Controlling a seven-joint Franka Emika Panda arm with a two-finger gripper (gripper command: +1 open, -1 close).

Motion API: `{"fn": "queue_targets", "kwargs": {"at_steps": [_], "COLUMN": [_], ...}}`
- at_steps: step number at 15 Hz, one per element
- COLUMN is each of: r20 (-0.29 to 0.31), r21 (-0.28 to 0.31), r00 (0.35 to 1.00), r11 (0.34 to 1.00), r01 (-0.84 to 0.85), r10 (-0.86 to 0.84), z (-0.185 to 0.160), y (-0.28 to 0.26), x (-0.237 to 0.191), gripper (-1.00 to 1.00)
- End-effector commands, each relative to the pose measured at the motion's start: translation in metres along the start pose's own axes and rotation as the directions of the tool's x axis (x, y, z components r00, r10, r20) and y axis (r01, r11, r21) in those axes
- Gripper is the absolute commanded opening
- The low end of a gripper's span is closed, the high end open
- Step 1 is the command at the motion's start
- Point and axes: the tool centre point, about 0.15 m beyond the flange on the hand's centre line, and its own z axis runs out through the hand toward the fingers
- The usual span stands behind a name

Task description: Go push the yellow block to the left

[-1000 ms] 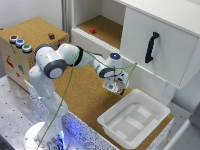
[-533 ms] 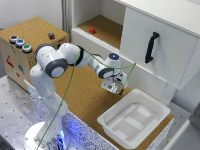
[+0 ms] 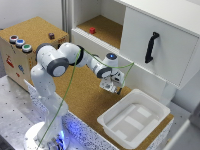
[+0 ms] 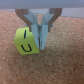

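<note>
The yellow block (image 4: 27,42) is a small cube with a dark "U" mark, lying on the cork surface. In the wrist view my gripper (image 4: 41,36) has its two fingers pressed together with nothing between them. The fingers stand right beside the block and touch one of its side faces. In the exterior view the gripper (image 3: 111,89) is low over the cork, just in front of the white cabinet. The block is hidden there behind the hand.
A white plastic tray (image 3: 150,131) lies close to the gripper on the exterior view's right. The white cabinet with a black handle (image 3: 151,47) stands behind. A red block (image 3: 92,30) sits on the open shelf. A wooden box with buttons (image 3: 20,42) is at the left.
</note>
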Motion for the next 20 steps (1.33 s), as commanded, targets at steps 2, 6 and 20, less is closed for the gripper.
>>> {"fn": "queue_targets", "kwargs": {"at_steps": [2,6,20], "r20": [-0.042,-0.036,0.007], "r21": [0.02,0.027,0.026], "r00": [0.999,0.999,1.0], "r11": [0.999,0.999,1.0], "r01": [-0.024,-0.032,-0.016], "r10": [0.025,0.033,0.016], "z": [0.005,-0.001,-0.023], "y": [-0.038,-0.07,-0.183], "x": [0.011,0.016,0.015], "gripper": [-1.0,-1.0,-1.0]}}
